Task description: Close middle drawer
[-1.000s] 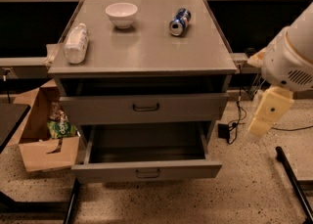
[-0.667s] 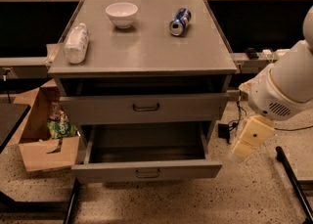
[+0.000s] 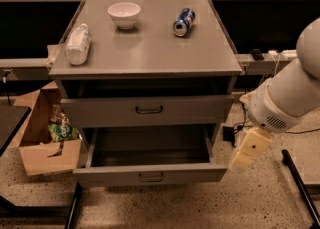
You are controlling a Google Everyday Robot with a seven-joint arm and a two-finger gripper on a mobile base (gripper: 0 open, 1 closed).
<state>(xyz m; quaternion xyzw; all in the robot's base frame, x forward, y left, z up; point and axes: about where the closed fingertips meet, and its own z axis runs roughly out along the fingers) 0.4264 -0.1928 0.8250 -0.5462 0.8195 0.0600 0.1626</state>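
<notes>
The middle drawer (image 3: 150, 175) is pulled far out of the grey cabinet. Its low front panel carries a small dark bar handle (image 3: 151, 177), and its long shallow tray (image 3: 150, 150) looks empty. Above it, the drawer with the taller front panel (image 3: 148, 110) stands slightly out. My gripper (image 3: 241, 160), cream-coloured at the end of the white arm (image 3: 287, 98), hangs low just right of the middle drawer's front right corner, apart from it. The lowest drawer front is hidden.
On the cabinet top (image 3: 150, 48) lie a white bowl (image 3: 124, 14), a blue can on its side (image 3: 183, 21) and a white bottle on its side (image 3: 77, 44). A cardboard box (image 3: 47, 140) with a green bag stands left. Cables and a black bar (image 3: 300, 188) lie right.
My arm and gripper have moved down and left, from beside the cabinet's right side to near the open drawer's front right corner. The drawers have not moved.
</notes>
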